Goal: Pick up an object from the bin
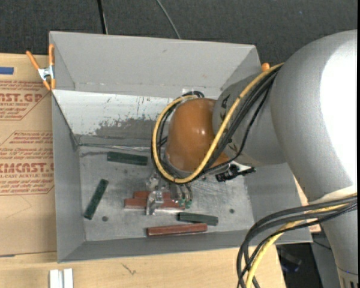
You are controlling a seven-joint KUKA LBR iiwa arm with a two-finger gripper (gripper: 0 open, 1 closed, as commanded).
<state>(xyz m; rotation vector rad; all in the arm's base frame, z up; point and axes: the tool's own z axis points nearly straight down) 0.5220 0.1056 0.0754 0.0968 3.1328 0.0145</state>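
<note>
On the floor of the grey metal bin (66,161), toward its front, lies a stepped red-brown piece (134,202), a shorter block along the back of a bar. The jaws are down over this piece's middle and right part, touching or just above it. Their metal parts hide some of it, so I cannot tell whether they are open, closed or round the piece.

Directly above the stepped piece in the view sits the glossy, rounded orange wrist cover (189,134). Loops of yellow and black cable (159,137) run round the cover. The broad, smooth silver arm (318,113) behind it covers the bin's right side.

Four bars lie apart from one another around the stepped piece:
- A red-brown bar (176,229) lies below and to its right, near the front wall and almost level.
- A dark green bar (198,219) lies just above that one, right of the stepped piece and close under the jaws.
- A second dark green bar (96,198) lies well to the left of the stepped piece, tilted steeply.
- A third dark green bar (127,158) lies above the stepped piece, by the foot of the back wall.

All the bars look like matt, straight-edged strips. The sloping back wall above the stepped piece carries a dark band of scuffs and scratches (117,125).
</note>
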